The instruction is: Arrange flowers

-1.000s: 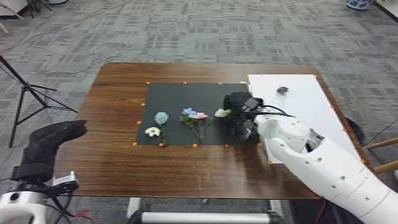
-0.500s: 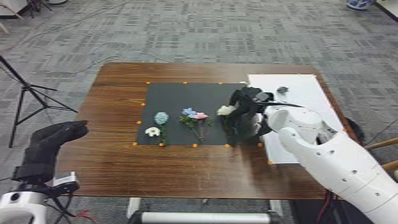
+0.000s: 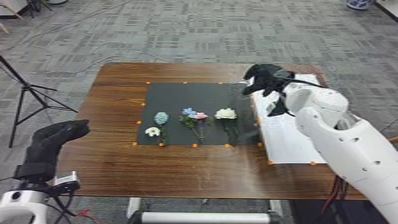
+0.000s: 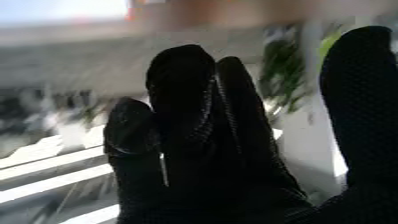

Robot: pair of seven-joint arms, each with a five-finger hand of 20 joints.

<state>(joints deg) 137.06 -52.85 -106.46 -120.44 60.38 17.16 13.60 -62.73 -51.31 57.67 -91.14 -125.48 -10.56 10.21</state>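
In the head view my right hand (image 3: 266, 80) is over the upper part of the white board, apart from the flowers. My right hand (image 4: 200, 135) has its fingers straight and thumb spread in the right wrist view, nothing held. A white flower (image 3: 226, 114) lies on the dark mat (image 3: 182, 92), stem toward me. To its left lie a pink flower (image 3: 200, 115) and a blue flower (image 3: 188, 112), close together, then a light-blue bloom (image 3: 161, 118) and a small white flower (image 3: 153, 131). My left hand (image 3: 62, 134) stays at the table's left edge, fingers extended.
The white board (image 3: 289, 145) lies along the right side of the brown table (image 3: 178, 175). Small orange markers line the mat and board. A black tripod (image 3: 27, 87) stands on the floor at left.
My right hand has moved from beside the larger white flower up and right to the board's upper part, leaving that flower on the mat. The left hand has stayed put.
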